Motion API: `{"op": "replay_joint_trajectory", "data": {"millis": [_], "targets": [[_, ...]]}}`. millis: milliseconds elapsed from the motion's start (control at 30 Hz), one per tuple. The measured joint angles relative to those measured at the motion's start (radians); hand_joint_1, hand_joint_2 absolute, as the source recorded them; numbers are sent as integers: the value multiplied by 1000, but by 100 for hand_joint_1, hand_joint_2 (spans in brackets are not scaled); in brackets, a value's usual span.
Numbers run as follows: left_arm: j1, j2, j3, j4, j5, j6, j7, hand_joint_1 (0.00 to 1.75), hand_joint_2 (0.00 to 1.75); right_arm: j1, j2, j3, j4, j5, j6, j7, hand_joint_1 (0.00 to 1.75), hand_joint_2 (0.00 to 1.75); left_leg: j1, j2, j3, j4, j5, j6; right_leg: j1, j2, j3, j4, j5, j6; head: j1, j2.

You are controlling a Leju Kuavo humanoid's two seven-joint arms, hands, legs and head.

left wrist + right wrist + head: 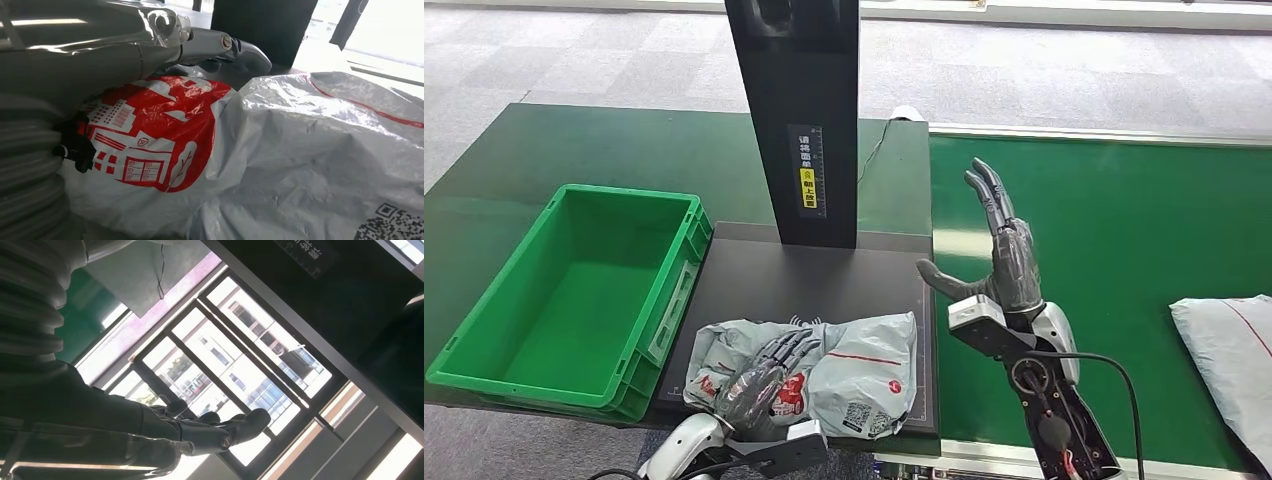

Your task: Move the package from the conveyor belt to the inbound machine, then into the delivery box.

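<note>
A grey plastic-bag package [864,365] with red print lies crumpled on the black plate [814,280] of the inbound machine, at the plate's near edge. My left hand [759,385] rests on the package's left part, fingers stretched out over it. In the left wrist view the fingers lie across the top of the package [280,150], against the red print. My right hand [1004,260] is raised over the left edge of the green conveyor belt [1114,230], fingers apart, holding nothing. The right wrist view shows its fingers [220,432] spread against windows.
The machine's black column [804,120] stands at the back of the plate. A green delivery box [624,193] sits to the plate's left, with nothing in it. A second grey package [1234,355] lies on the belt at the right edge.
</note>
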Motion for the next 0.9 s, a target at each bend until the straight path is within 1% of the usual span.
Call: {"op": "replay_joint_trajectory", "data": {"millis": [67,100,133,167,200,233,300,467,567,700,833,900], "targets": [[-5,-1,-4,10,-10,7,3,81,175,5,0,-5,-4,5,-1,0,0,175,0,0,0,0,0,0,0,0,0,0,0,0,0,0],[-7,-2,-5,15,-13,13,2,123,175,8,1,-7,-7,8,-1,0,0,175,0,0,0,0,0,0,0,0,1,0,0,0,0,0],[-8,-3,-5,19,-16,21,-1,160,175,11,1,-10,-9,11,-1,0,0,175,0,-1,1,0,0,0,0,-1,1,0,0,0,0,0],[-9,-4,-5,23,-20,31,-6,167,175,13,2,-12,-13,15,-1,0,0,175,0,-1,1,0,0,0,0,-1,1,0,0,0,0,0],[-8,-5,-6,26,-23,43,-14,172,175,17,3,-15,-16,18,-1,1,0,175,0,-1,1,0,0,0,0,-2,1,0,0,0,0,0],[-8,-6,-6,28,-24,56,-23,175,175,20,4,-17,-20,20,-1,2,0,175,0,-1,1,0,0,0,0,-2,2,0,0,0,0,0],[-8,-8,-6,31,-21,95,-51,175,175,27,7,-23,-30,23,2,3,0,175,0,-1,1,0,0,1,-1,-2,2,0,1,1,0,0],[-7,-9,-3,13,2,272,-139,175,175,47,8,-42,-55,35,16,3,0,175,0,-1,1,0,1,1,-1,-2,1,0,1,1,0,0],[-6,-9,4,-18,33,348,-182,175,175,50,7,-52,-65,39,18,1,0,175,0,-1,0,0,1,1,0,-2,0,0,1,1,0,0],[-4,-9,14,-61,69,430,-229,175,175,51,2,-64,-70,24,21,-2,0,175,0,-1,-1,0,1,1,0,-2,-1,0,1,1,0,0],[2,-7,24,-102,98,476,-271,175,175,55,-9,-69,-70,7,17,-14,0,175,0,-1,-2,0,1,1,0,-2,-2,0,1,1,0,0],[6,-5,29,-132,104,519,-296,175,175,58,-15,-70,-70,1,11,-19,0,175,0,-1,-2,0,1,1,0,-2,-2,0,1,1,0,0]]}}
